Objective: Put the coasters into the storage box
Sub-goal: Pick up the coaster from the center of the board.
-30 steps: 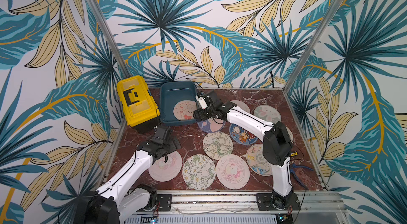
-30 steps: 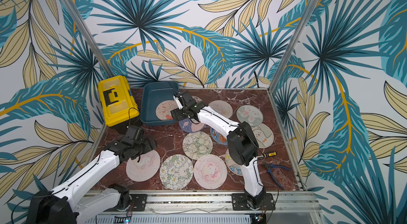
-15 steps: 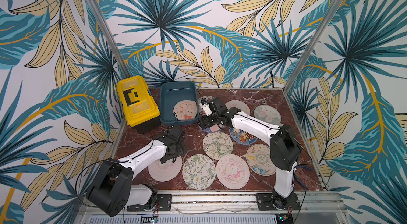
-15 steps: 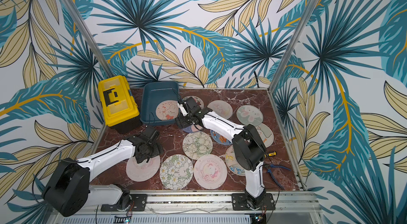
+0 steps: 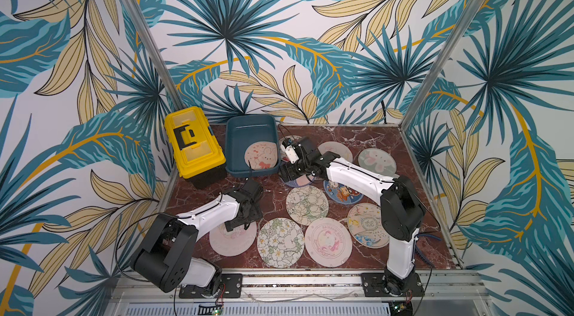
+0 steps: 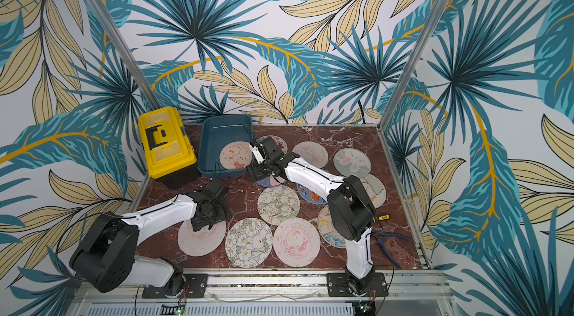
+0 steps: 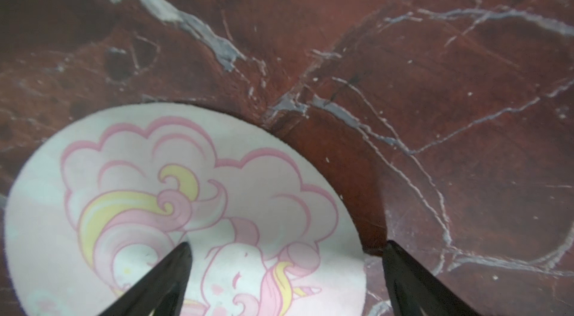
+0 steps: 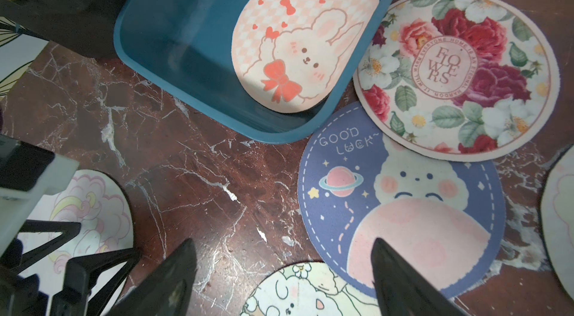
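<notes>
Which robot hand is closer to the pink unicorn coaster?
Left. The left gripper hangs right over the unicorn coaster, jaws open across its edge. The right gripper is away by the storage box, over the blue coaster's edge.

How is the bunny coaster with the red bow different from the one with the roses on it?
The bunny coaster lies inside the storage box; the rose coaster lies outside it, on the table right beside the box. The bunny coaster is pale pink checks with one cartoon bunny; the rose coaster is covered in red and white flowers and says FLOWERS. Both are thin round coasters.
</notes>
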`<move>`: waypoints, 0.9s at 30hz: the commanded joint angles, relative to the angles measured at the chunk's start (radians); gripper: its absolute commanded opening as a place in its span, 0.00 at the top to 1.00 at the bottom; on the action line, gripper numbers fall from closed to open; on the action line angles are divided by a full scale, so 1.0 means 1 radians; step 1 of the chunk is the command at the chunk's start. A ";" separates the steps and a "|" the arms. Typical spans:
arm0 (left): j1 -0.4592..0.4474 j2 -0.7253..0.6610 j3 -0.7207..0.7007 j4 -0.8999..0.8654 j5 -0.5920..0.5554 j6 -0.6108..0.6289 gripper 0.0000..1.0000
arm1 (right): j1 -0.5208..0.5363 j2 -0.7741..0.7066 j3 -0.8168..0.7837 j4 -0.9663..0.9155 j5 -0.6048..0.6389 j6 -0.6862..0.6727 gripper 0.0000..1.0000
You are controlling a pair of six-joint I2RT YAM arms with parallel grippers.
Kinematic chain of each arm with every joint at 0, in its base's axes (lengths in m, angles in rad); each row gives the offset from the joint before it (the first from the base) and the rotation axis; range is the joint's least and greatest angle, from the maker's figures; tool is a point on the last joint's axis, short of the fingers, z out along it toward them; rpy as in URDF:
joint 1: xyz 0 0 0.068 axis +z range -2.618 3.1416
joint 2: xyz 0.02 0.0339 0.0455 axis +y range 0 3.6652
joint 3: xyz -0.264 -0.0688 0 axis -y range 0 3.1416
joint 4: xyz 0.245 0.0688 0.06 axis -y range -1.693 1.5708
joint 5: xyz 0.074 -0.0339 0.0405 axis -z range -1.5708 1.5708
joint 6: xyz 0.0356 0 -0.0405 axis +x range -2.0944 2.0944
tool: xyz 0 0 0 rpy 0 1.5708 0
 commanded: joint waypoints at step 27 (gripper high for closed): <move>-0.008 -0.019 -0.072 0.093 -0.028 -0.039 0.98 | 0.003 -0.028 -0.025 0.003 0.001 0.009 0.12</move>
